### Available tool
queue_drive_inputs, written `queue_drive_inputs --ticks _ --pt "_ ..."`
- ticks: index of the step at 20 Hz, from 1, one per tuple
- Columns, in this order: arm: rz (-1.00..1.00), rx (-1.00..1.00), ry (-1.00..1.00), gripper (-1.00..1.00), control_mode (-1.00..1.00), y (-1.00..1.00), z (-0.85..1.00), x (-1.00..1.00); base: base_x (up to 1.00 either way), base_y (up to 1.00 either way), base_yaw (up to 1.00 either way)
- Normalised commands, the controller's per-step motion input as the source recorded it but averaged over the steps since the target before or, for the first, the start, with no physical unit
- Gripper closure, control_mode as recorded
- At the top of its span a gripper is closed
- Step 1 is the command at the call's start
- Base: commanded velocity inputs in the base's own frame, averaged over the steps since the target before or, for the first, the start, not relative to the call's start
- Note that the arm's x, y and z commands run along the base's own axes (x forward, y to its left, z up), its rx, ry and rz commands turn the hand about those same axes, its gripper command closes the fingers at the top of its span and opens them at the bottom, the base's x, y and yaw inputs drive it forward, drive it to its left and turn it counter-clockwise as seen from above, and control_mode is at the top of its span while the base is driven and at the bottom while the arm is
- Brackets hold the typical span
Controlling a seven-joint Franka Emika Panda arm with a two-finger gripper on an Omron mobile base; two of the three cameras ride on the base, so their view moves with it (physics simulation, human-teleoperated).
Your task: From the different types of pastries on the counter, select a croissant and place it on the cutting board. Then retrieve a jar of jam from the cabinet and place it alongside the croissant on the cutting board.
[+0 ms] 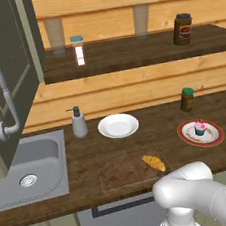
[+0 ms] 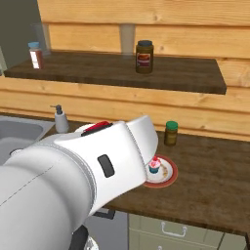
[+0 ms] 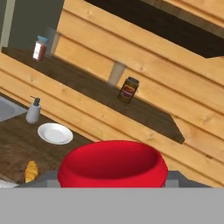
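Wooden counter (image 1: 55, 198) bears cutting board (image 1: 125, 173) with croissant (image 1: 154, 162); hand's state I cannot tell.

Soft even light, slightly blurred render.

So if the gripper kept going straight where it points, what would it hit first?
The red round object right in front, possibly already held; past it, probably the plank wall under the shelf, though depth is unclear.
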Motion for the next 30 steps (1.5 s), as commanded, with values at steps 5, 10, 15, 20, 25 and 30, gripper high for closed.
queue_drive_inputs --ticks 5,10,15,20,25,30 --pt "0.00 0.00 0.00 1.00 1.00 0.00 0.00 0.00 0.00 0.00 0.00" --pt "0.00 -0.02 0.10 1.00 -1.00 0.00 -0.18 0.00 0.00 0.00 0.00" --pt "0.00 0.06 -0.07 1.00 -1.00 -0.13 -0.30 -0.29 0.00 0.00 0.00" --pt "0.09 0.12 -0.18 1.00 -1.00 0.62 -1.00 -0.15 0.00 0.00 0.00" --pt "0.12 0.06 0.09 1.00 -1.00 0.99 -0.98 1.00 0.00 0.00 0.00" --pt "0.23 0.12 0.06 1.00 -1.00 0.93 -0.98 1.00 0.00 0.00 0.00"
